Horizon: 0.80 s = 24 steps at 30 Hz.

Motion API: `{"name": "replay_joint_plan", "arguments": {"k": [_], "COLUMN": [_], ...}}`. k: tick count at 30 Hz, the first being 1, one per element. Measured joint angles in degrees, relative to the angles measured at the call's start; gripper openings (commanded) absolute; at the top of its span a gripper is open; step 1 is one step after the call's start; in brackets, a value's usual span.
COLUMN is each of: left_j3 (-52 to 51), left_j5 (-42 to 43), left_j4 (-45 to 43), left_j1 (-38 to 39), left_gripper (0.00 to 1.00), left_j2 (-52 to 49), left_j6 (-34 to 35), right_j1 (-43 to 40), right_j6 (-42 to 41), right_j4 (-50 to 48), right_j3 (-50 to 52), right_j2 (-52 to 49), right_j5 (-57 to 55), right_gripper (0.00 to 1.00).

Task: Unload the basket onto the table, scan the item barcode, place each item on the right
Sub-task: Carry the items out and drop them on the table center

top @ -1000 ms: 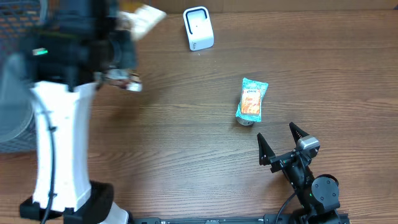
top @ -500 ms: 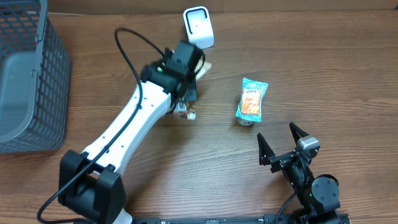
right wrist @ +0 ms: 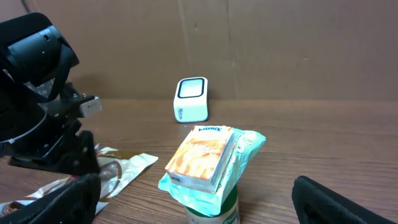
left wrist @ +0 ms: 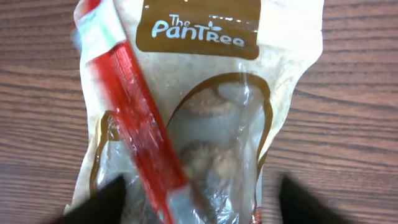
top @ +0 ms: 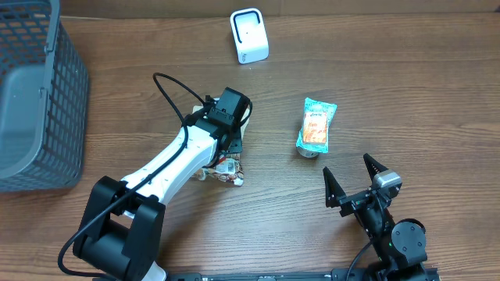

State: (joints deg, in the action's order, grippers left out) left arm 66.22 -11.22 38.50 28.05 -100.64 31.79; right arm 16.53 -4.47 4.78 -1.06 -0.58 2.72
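Overhead: wooden table (top: 406, 70) bearing scanner (top: 249, 35), basket (top: 74, 94).

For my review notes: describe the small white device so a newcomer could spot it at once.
From the grey mesh basket at the table's left, follow the far edge rightward. The white device stands there alone. Unlike the teal snack packet and the brown cookie bag, it is a rigid, rounded white block.

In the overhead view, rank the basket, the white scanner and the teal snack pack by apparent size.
1. basket, by far largest, though partly out of frame.
2. teal snack pack.
3. white scanner, only slightly smaller; these two look nearly alike.
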Motion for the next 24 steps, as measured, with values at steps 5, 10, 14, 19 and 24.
{"name": "replay_joint_plan", "arguments": {"k": [5, 10, 14, 19, 24], "left_j3": [0.0, 0.0, 0.0, 0.0, 0.0], "left_j5": [0.0, -0.2, 0.4, 4.8, 7.6], "left_j4": [0.0, 0.4, 0.5, 0.0, -0.5], "left_j1": [0.0, 0.0, -2.5, -11.5, -17.5], "left_gripper": [0.84, 0.86, 0.93, 1.00, 0.46], "left_j2": [0.0, 0.0, 0.0, 0.0, 0.0], "left_j6": [-0.2, -0.7, -0.3, 4.2, 7.4], "right_j1": [0.0, 0.0, 0.0, 0.0, 0.0], "right_j6": [0.0, 0.0, 0.0, 0.0, 0.0], "right_j4": [0.0, 0.0, 0.0, 0.0, 0.0], "right_j3": [0.0, 0.0, 0.0, 0.0, 0.0], "right_j2": [0.0, 0.0, 0.0, 0.0, 0.0], "right_j5": [0.0, 0.0, 0.0, 0.0, 0.0], "right_gripper": [1.00, 1.00, 1.00, 1.00, 1.00]}}
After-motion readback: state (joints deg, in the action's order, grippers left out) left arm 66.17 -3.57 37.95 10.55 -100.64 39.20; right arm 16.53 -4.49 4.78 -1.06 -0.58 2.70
